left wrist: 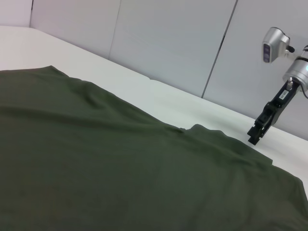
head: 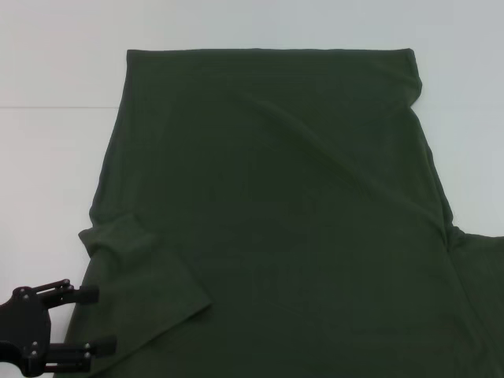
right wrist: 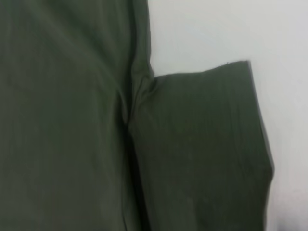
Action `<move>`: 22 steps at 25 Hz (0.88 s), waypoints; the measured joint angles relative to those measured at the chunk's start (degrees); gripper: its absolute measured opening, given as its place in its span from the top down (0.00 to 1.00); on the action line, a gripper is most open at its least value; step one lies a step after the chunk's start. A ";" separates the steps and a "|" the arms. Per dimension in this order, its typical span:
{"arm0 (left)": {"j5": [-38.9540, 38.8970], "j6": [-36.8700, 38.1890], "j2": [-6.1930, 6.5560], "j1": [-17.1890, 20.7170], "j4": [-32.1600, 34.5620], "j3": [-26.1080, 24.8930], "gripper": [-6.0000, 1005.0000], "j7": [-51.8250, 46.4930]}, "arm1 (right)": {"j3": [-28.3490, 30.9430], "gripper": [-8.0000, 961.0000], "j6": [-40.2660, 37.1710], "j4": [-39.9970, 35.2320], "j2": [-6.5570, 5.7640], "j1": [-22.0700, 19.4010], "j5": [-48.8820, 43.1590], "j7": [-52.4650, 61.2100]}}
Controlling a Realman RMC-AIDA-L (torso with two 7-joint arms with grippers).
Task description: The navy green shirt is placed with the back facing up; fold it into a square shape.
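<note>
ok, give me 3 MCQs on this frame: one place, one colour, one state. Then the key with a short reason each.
1. Where is the left gripper in the head view?
A. near corner on the robot's left, at the shirt's edge
B. over the shirt's middle
C. at the far hem

2. What colour is the shirt?
A. red
B. dark olive green
C. white

3. How does the shirt's sleeve on the robot's left lie?
A. spread out onto the table
B. cut off
C. folded in over the shirt's body

Key: 1 A, its fingers sit by the near left edge. 2 B, the cloth is dark green on a white table. 3 C, the sleeve lies on top of the body.
</note>
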 joint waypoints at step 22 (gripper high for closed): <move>0.45 0.00 -0.25 -0.61 -0.01 -0.05 0.10 -0.36 | -2.04 0.08 3.17 2.83 0.28 1.02 -0.30 -0.38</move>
